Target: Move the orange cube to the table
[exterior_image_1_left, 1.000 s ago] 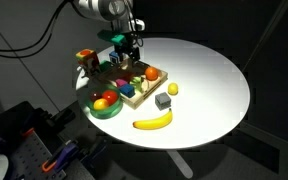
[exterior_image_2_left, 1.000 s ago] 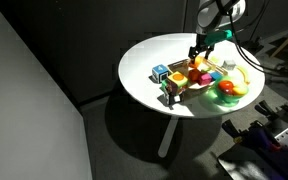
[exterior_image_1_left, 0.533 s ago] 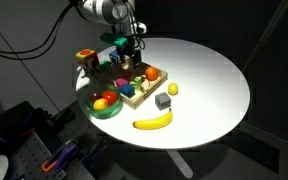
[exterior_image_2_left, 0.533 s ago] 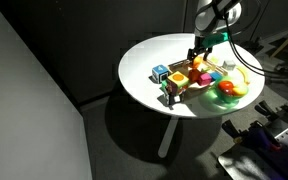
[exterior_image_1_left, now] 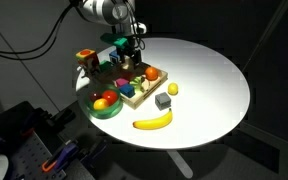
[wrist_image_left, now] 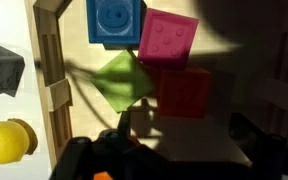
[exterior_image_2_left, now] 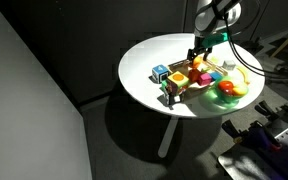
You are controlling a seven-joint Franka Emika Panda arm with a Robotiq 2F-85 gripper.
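The orange cube (exterior_image_1_left: 152,73) is not the round orange fruit at the tray's edge nearest the table's middle; I cannot make it out in the wrist view. The round white table (exterior_image_1_left: 209,90) also shows in an exterior view (exterior_image_2_left: 149,55). My gripper (exterior_image_1_left: 124,52) hangs over the wooden sorting tray (exterior_image_1_left: 136,101), as also seen in an exterior view (exterior_image_2_left: 199,52). In the wrist view my gripper (wrist_image_left: 174,160) is open and empty, its dark fingers (wrist_image_left: 89,160) wide apart above the tray with its blocks. A red block (wrist_image_left: 181,92) and a green block (wrist_image_left: 124,80) lie just ahead.
The tray frame (wrist_image_left: 54,90) also holds a blue block (wrist_image_left: 114,20) and a pink block (wrist_image_left: 169,38). A grey cube (exterior_image_1_left: 162,101), a yellow lemon (exterior_image_1_left: 172,89) and a banana (exterior_image_1_left: 152,122) lie on the table. A green bowl (exterior_image_1_left: 104,106) of fruit stands beside the tray.
My gripper has shifted slightly over the tray compared with one second ago. Nothing was picked up or let go, and the blocks have not moved.
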